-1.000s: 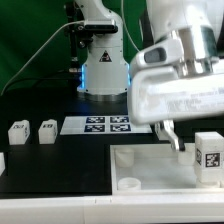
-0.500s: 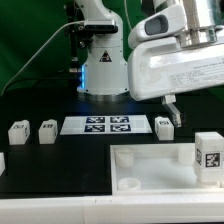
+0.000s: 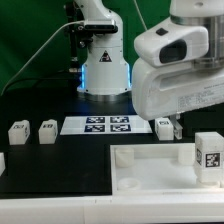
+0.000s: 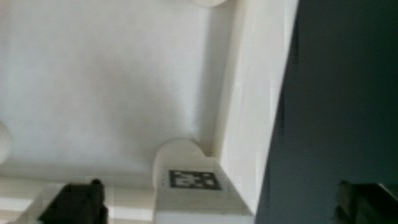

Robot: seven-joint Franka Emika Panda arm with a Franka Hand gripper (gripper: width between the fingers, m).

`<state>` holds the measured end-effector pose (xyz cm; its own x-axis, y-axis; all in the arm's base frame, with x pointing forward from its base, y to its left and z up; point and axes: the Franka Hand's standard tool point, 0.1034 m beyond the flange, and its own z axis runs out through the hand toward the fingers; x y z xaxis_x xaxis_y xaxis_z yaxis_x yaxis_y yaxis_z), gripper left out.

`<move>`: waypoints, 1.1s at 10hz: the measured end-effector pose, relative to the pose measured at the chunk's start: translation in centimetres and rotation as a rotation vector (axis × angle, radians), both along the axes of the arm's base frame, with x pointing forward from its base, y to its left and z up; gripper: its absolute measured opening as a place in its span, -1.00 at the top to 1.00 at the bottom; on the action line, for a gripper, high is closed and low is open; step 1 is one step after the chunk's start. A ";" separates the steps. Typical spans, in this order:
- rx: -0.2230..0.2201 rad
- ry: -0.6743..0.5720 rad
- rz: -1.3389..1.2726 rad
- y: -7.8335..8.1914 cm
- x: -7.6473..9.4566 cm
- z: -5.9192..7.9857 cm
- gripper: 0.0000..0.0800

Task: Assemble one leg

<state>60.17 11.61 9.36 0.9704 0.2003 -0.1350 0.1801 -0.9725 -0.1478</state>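
Risen within the last second, the gripper (image 3: 176,124) hangs empty, jaws apart. The leg (image 3: 208,152) stands at its six o'clock, by the tabletop (image 3: 150,170). Next, likely: descend squarely and grasp it.

A green backdrop (image 3: 30,45) stands behind the black table (image 3: 50,165), all under bright, even light.

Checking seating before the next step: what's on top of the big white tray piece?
One leg stands upright on the tray, toward the exterior view's right. Whether it's socketed can't be seen: its own body covers the base.
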 end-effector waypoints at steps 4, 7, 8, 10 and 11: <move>0.003 -0.091 0.003 0.6 1.6 0.2 -0.62; 0.007 -0.211 0.026 0.7 2.9 -0.1 -0.62; 0.005 -0.208 0.028 0.4 2.6 -0.7 -0.62; 0.003 -0.210 0.023 0.3 2.3 -1.8 -0.62; 0.002 -0.199 0.022 0.2 1.9 -2.2 -0.62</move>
